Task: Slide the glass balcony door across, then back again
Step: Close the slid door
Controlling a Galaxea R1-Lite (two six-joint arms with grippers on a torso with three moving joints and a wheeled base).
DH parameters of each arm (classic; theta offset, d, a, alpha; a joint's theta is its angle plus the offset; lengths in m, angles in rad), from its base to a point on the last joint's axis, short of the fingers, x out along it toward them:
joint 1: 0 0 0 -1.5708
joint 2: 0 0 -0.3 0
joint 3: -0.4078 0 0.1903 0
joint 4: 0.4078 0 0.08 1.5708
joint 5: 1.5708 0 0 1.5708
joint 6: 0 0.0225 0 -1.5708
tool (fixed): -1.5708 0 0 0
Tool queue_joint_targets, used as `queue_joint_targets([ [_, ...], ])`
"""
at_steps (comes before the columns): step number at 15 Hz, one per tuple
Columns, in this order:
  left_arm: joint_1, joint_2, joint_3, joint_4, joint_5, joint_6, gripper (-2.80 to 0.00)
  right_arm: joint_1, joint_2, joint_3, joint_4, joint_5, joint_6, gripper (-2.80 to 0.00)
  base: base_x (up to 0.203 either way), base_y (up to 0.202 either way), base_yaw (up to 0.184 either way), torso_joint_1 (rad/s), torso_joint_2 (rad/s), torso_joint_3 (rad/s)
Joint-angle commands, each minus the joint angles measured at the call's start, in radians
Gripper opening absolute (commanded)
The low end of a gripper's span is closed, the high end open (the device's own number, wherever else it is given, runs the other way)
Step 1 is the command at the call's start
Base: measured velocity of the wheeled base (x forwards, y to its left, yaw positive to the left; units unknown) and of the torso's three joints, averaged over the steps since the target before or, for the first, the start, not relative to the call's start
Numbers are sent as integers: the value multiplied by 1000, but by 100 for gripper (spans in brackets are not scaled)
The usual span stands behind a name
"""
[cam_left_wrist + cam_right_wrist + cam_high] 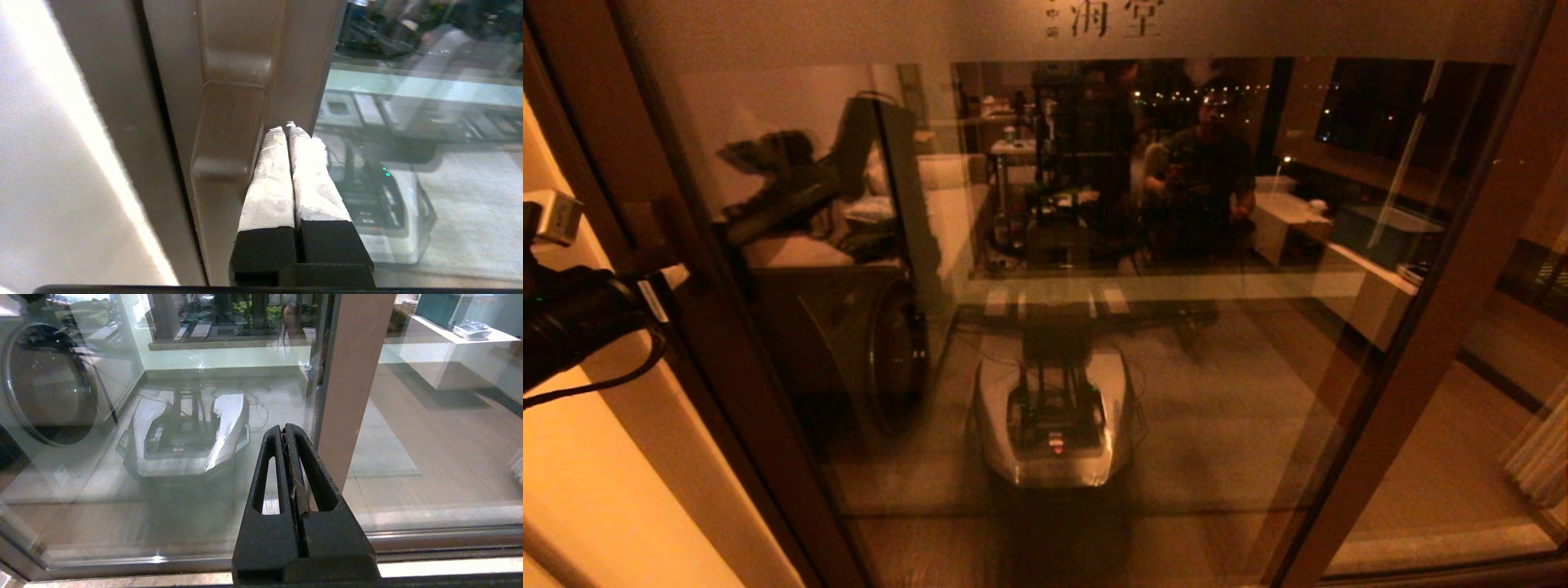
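The glass balcony door [1225,392] fills the head view, with a frosted top band and dark characters [1107,18]. Its brown left stile [686,269] carries the blocky wooden pull handle [229,134]. My left gripper [288,127] is shut, with nothing between its white-taped fingers [269,179]. Its tips rest against the stile on the handle's glass side, right beside the handle. In the head view only the left arm [572,322] shows, at the left edge. My right gripper [284,428] is shut and empty, held low before the glass near the door's other brown stile [355,375].
A pale wall [605,490] lies left of the door frame. Behind the glass stands a washing machine drum [894,359]. The robot's base is reflected in the pane [1054,416]. The floor track [449,539] runs under the door, and a curtain [1543,457] hangs at the far right.
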Motion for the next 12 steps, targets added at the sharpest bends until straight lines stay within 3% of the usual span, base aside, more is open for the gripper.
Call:
queue_joint_targets([
  [1,1,3,1,-3,-6,-1,-280,0,2,-1,-1,1,-1,-280,0,0,0,0,0,0],
  [12,5,-84,12,2,-41,-6,-280,0,2,0,-1,2,0,-280,0,0,0,0,0,0],
])
